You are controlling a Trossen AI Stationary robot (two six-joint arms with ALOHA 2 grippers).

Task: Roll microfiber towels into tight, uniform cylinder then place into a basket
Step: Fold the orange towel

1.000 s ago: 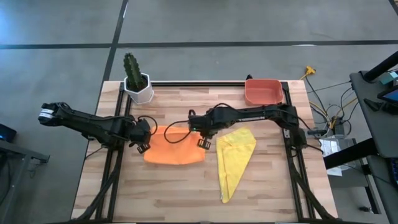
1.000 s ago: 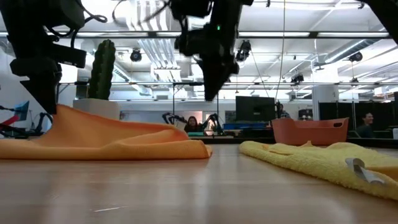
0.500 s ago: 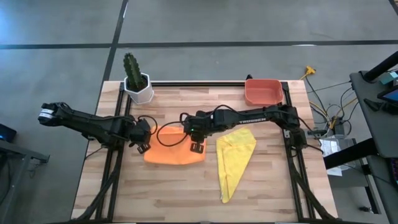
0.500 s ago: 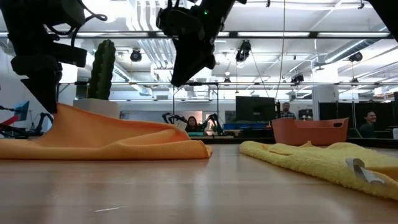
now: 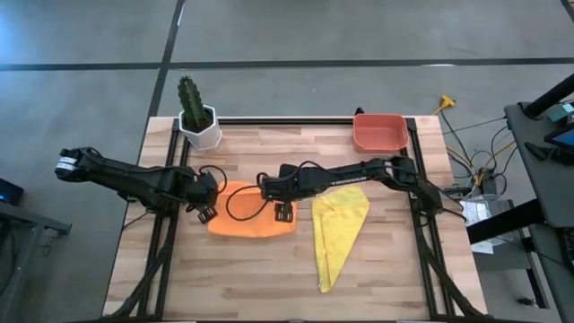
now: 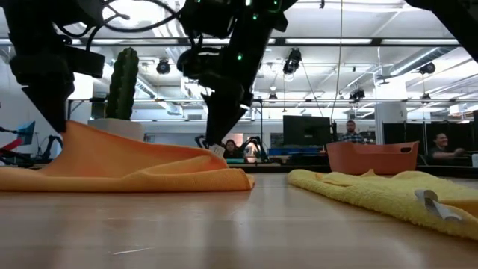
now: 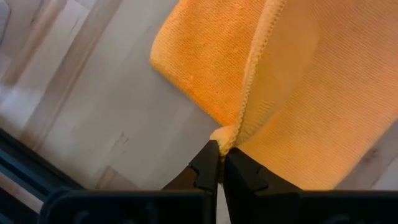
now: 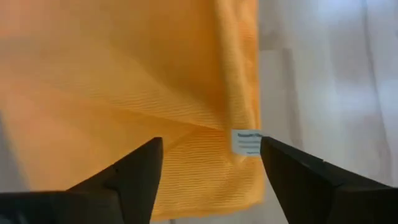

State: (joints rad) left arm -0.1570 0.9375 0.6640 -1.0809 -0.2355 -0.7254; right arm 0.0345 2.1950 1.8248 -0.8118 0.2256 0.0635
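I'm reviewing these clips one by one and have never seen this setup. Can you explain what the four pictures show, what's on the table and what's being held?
These are two dark robot arms working at a pale wooden table. One picture looks straight down from above, one looks level across the tabletop, and two come from cameras on the arms' wrists.

On the table lie a bright orange microfiber towel and a bright yellow microfiber towel. At the back edge stand a salmon-red plastic basket and a white pot with a green cactus.

The left gripper is shut, pinching an edge of the orange towel and lifting it into a ridge. The right gripper hangs open over the same towel near its white label, holding nothing. No towel is rolled yet.
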